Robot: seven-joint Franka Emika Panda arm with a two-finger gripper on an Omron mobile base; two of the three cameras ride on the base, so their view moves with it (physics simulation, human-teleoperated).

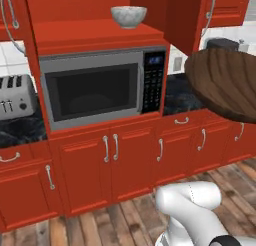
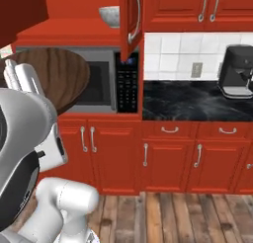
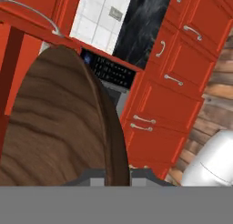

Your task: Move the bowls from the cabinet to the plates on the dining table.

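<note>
1. the brown bowl is out of the cabinet and in the gripper. in the hand view the two finger tips sit closed on either side of its rim, so the gripper is clamped on the bowl's edge.

2. in the left base view the brown bowl hangs in the air at the right, in front of the counter and above the lower drawers, well clear of the shelf. in the right base view it sits in front of the microwave, just past the arm's white links.

3. the white bowl stands upright on the red shelf above the microwave, with the door swung open. it looks untouched.

4. neither the plates nor the dining table can be seen here, so i cannot tell how near they are or which way the base must drive.

5. my reading: the first bowl is lifted out but not delivered, so roughly a quarter of the job is done. left to do: carry the brown bowl to a plate and set it down, come back, take the white bowl, and put that on the other plate.

6. the brown bowl is held by its rim alone and is tilted on edge, so it may swing or slip during the drive.
</note>
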